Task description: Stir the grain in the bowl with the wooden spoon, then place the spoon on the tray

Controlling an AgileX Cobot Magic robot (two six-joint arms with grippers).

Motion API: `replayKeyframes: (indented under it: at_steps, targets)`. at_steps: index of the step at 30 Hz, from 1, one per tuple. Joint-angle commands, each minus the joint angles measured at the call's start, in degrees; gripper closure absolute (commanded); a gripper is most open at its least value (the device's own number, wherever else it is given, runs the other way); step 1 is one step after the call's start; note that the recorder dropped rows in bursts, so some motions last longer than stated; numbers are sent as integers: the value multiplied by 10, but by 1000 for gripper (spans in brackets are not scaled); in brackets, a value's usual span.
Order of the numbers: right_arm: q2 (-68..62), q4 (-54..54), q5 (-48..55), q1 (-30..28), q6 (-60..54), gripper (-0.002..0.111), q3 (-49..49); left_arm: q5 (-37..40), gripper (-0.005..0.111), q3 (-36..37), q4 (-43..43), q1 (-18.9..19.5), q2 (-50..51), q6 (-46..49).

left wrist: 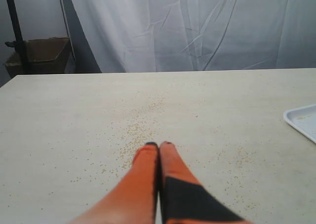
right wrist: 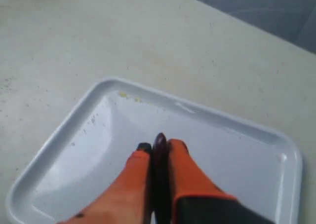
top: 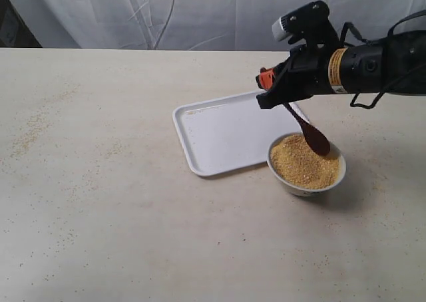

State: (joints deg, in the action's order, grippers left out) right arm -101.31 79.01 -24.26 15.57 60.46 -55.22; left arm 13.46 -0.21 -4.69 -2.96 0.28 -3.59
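Clamping the dark wooden spoon [top: 313, 134], the right jaws hover over the flat white tray [top: 226, 139]; its handle slants toward 5 o'clock above yellow grain [top: 299, 163] filling the round white bowl [top: 299, 187].

Robot lab or staged recording setup, not a home kitchen. Plain beige table [top: 100, 215] backed by a creased white cloth backdrop [top: 166, 12] hung as a screen, with a black robot arm [top: 373, 66] and wrist camera [top: 287, 26] above it. Black stand pole [left wrist: 14, 31] and open cardboard box [left wrist: 42, 54] beyond the table's edge, loose grain [left wrist: 136, 135] littering the tabletop.
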Motion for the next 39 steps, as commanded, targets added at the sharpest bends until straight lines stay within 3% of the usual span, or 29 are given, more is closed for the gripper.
replayKeyframes:
  at_steps: [1,5,13,24,27,31,32,34,36,39]
  targets:
    - [-50,0,-8,-1,44,108,1,-2,107,2,-1,0,-3,-2]
    - [-31,0,-110,-1,68,108,1,-2,107,2,-1,0,-3,-2]
    - [57,1,-36,-2,45,108,1,-2,107,2,-1,0,-3,-2]
    - [40,-25,-2,-1,98,108,0,-2,107,2,-1,0,-3,-2]
    - [44,-50,-12,-1,182,108,-16,-2,107,2,-1,0,-3,-2]
    - [29,43,-38,-2,373,108,-79,-2,107,2,-1,0,-3,-2]
    - [6,144,-91,-2,487,108,-136,-2,107,2,-1,0,-3,-2]
    - [-53,209,-215,-2,601,108,-239,-2,107,2,-1,0,-3,-2]
    - [-118,209,-300,-1,608,108,-325,-2,107,2,-1,0,-3,-2]
    - [-200,209,-313,10,608,108,-388,-2,107,2,-1,0,-3,-2]
